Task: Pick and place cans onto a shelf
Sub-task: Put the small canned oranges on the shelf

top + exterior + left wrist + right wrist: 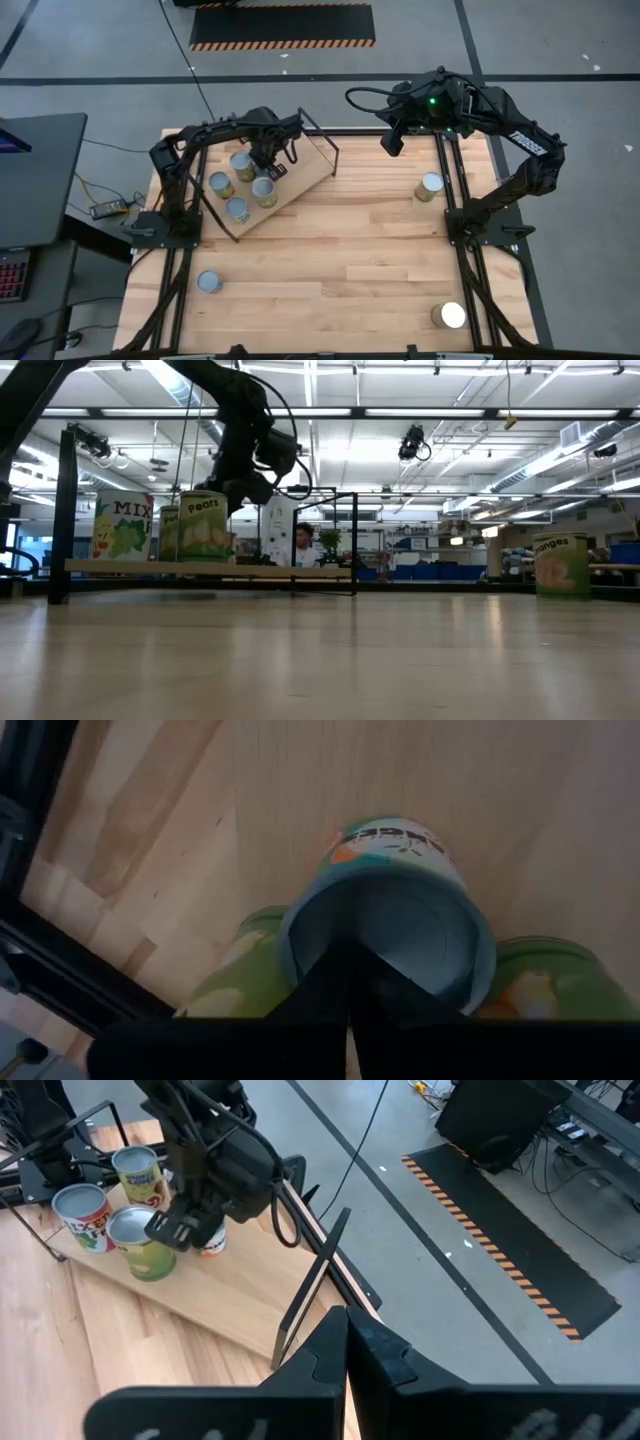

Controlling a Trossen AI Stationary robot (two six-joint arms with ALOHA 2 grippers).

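Left gripper [274,170] fingers together, holding nothing, poised directly above can [264,191] on shelf [300,172]; left wrist view shows can top [385,945] just past fingertips. Five cans clustered on shelf board. Loose cans on surface [340,250]: near-left [209,282], far-right [430,186], near-right [450,316]. Right gripper [390,142] fingers together, empty, raised over far edge of surface, well apart from cans.

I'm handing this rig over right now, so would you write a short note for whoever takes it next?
Left gripper: shut, empty, above the cans on the shelf.
Right gripper: shut, empty, raised over the table's far edge.
Done: five cans stand on the shelf.
Left: three cans on the tabletop: one by the right arm's frame, one front right, one front left.
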